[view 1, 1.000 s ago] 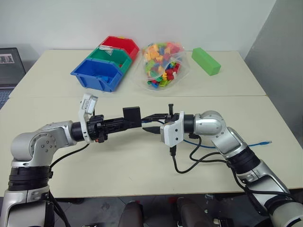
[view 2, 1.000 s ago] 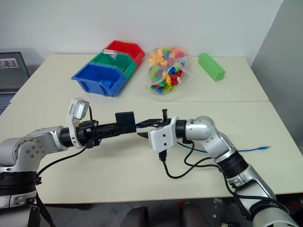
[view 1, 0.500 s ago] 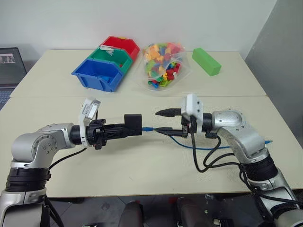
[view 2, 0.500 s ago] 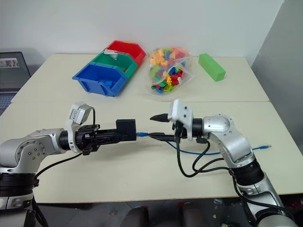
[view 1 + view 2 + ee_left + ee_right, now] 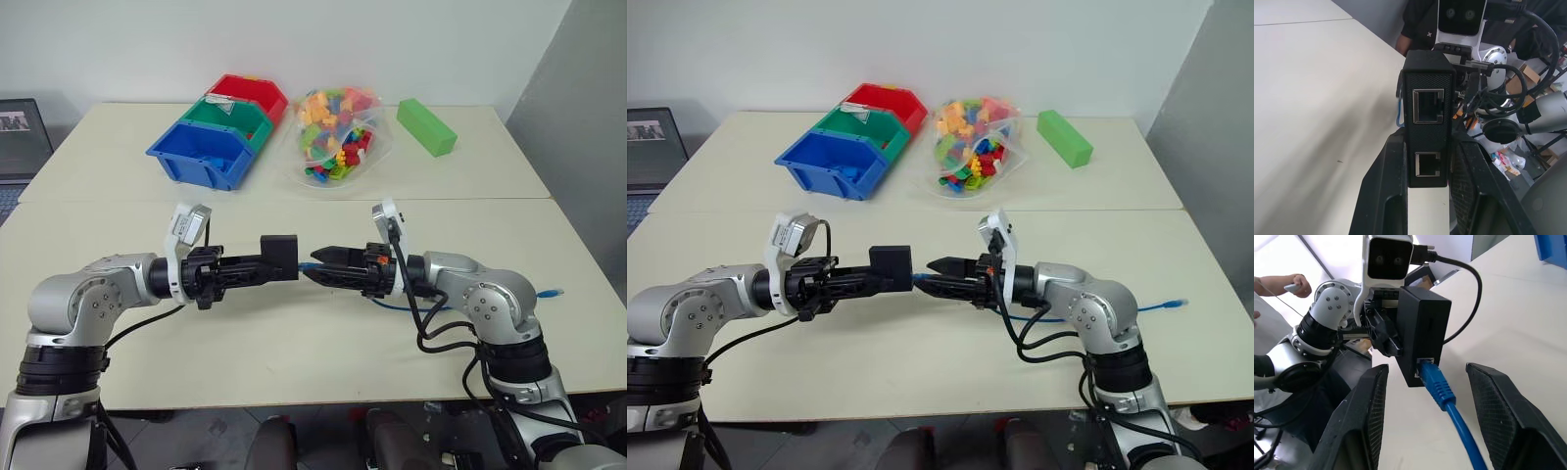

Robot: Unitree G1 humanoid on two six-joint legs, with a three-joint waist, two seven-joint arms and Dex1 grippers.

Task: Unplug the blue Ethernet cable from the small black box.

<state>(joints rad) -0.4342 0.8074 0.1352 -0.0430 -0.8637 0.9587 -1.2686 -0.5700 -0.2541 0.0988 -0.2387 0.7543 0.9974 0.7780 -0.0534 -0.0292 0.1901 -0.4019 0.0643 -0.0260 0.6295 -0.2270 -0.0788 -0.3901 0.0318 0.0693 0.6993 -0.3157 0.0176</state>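
Gripping: left gripper (image 5: pixel 257 271) clamped shut on box (image 5: pixel 280 257), held in the air over table (image 5: pixel 294 338), port face toward right arm.
Right gripper (image 5: pixel 315 269): jaws open, one on each side of cable (image 5: pixel 1442 390), not squeezing it.
Cable: blue plug seated in box port; cord runs back under right arm, far plug lies on table at right edge (image 5: pixel 554 292).
Handling guess: box light and rigid, pinch looks firm; cord soft and floppy, so take the stiff plug body right at the port; latch tab probably needs pressing or the pull will drag the box.
Hidden: latch tab side not readable; cord middle masked by arm and black leads.
Far: bins (image 5: pixel 217 137), brick bag (image 5: pixel 336 132), green block (image 5: pixel 426 126), untouched.
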